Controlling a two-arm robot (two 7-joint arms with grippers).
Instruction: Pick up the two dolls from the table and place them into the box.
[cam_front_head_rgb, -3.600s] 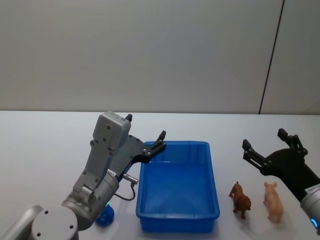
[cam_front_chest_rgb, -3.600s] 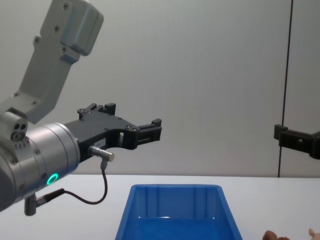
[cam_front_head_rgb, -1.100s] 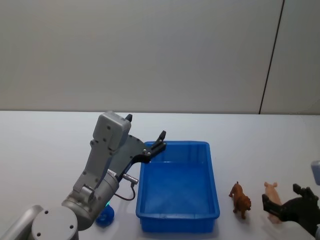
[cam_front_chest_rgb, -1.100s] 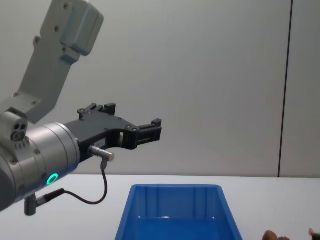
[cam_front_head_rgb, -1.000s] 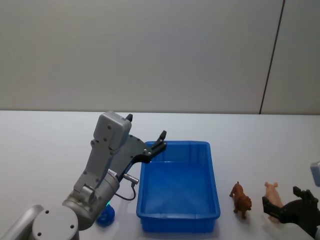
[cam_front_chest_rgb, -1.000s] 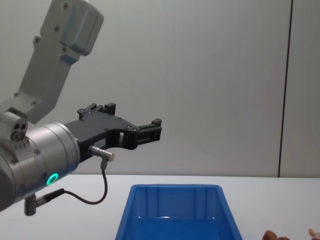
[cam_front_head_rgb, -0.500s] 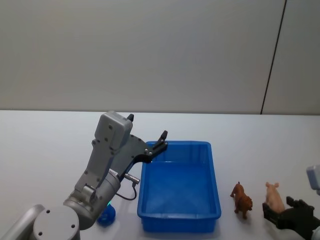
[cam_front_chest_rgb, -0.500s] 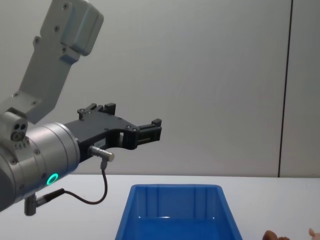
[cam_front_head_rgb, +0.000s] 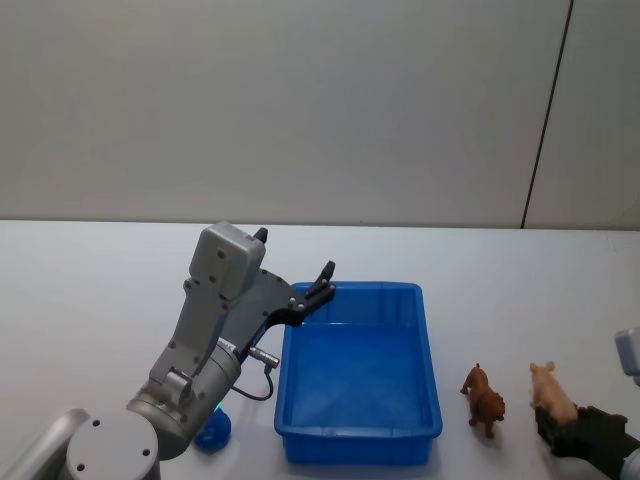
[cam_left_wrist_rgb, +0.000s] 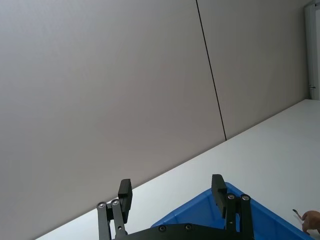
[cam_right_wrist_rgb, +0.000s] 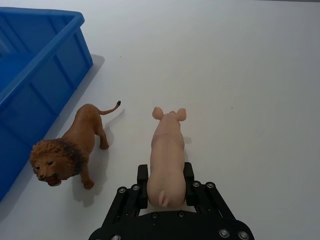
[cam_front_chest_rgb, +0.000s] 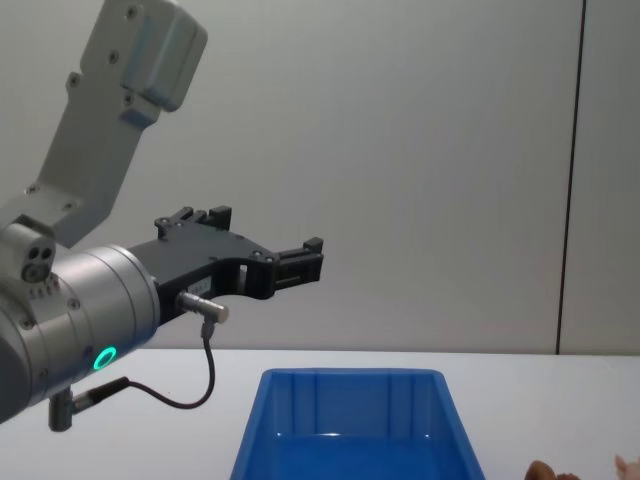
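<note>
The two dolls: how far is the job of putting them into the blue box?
Done: nothing; the blue box holds no doll. In hand: the right gripper has its jaws shut on the pink pig, standing on the table. To do: both placings, lion included. The left gripper hangs open.

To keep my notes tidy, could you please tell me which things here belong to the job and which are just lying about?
Job: pig doll, lion doll, blue box, table, right end effector at the pig.
Lying about: small blue object beside the box; left end effector, open, raised by the box.
</note>
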